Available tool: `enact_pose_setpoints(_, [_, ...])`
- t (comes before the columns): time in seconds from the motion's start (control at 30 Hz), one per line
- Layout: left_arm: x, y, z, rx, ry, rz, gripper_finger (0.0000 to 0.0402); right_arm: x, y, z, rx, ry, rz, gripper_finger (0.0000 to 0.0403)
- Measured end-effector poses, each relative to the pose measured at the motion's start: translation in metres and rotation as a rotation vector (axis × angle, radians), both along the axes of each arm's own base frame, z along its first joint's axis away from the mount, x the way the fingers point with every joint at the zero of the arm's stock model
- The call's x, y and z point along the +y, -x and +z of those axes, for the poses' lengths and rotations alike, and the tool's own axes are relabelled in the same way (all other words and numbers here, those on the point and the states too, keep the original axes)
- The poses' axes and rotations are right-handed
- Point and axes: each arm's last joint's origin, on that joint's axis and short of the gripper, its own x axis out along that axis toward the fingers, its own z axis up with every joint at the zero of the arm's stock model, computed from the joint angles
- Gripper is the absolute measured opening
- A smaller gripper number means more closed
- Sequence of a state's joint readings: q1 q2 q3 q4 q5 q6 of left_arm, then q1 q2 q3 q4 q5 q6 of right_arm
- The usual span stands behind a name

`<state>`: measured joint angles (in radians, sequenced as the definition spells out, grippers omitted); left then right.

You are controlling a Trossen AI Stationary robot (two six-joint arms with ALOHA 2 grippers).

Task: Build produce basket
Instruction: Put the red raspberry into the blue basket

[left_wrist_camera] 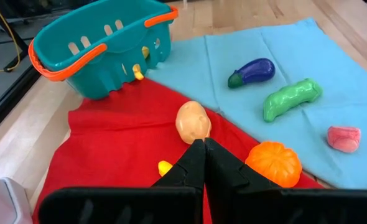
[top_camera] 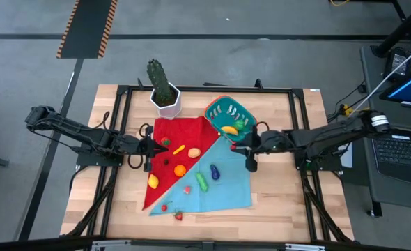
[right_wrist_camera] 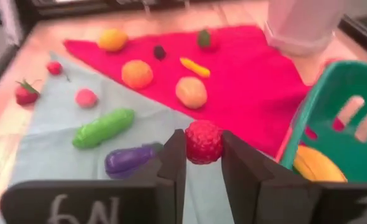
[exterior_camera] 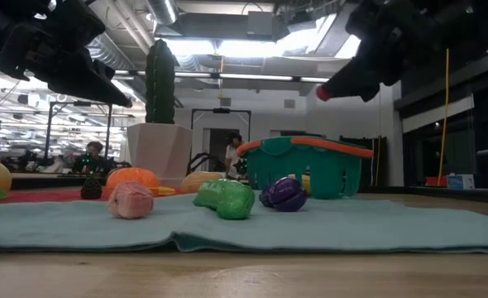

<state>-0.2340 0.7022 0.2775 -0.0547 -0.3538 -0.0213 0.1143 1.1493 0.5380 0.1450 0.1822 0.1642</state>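
The teal basket [top_camera: 226, 115] with an orange rim stands at the far right of the cloths, with a yellow banana [right_wrist_camera: 314, 165] inside. Produce lies on a red cloth [top_camera: 174, 132] and a light blue cloth [top_camera: 226, 188]: an orange [top_camera: 180, 169], a purple eggplant [top_camera: 214, 172], a green cucumber [top_camera: 202, 181], a lemon [top_camera: 153, 181]. My right gripper [top_camera: 239, 146] hangs near the basket's near side, shut on a red berry [right_wrist_camera: 203, 142]. My left gripper [top_camera: 152, 146] hovers shut over the red cloth's left edge, holding nothing. My right gripper pinches the red berry [right_wrist_camera: 203, 142] between its two fingers, near their free ends. The fingers come from the table's right side, slanting a little downward. The berry [exterior_camera: 322, 93] is lifted well clear of the cloth.
A white pot with a cactus [top_camera: 165, 94] stands at the far edge, left of the basket. A cherry and a small strawberry [top_camera: 178, 216] lie at the cloths' near edge. A black frame [top_camera: 122, 94] runs around the wooden table top. People show in the room behind.
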Motion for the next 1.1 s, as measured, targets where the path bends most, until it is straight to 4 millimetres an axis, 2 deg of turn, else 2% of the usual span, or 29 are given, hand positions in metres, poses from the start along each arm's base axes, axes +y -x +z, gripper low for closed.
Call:
enact_pose_setpoints(0.23, [0.0, 0.0, 0.001, -0.009, 0.021, 0.01, 0.0, -0.009, 0.012, -0.015, -0.081, 0.021, 0.03, 0.0079])
enact_pose_setpoints(0.43, [0.0, -0.001, 0.002, -0.025, 0.023, 0.018, 0.0, -0.018, 0.014, -0.017, -0.148, 0.017, 0.044, 0.0079])
enact_pose_setpoints(0.77, [0.002, -0.001, 0.003, -0.041, -0.006, 0.091, 0.0, -0.042, 0.016, -0.015, -0.139, 0.176, -0.298, 0.0078])
enact_pose_setpoints(1.1, [0.002, -0.001, 0.003, -0.041, -0.006, 0.091, 0.0, -0.065, 0.018, -0.014, -0.122, 0.195, -0.414, 0.0078])
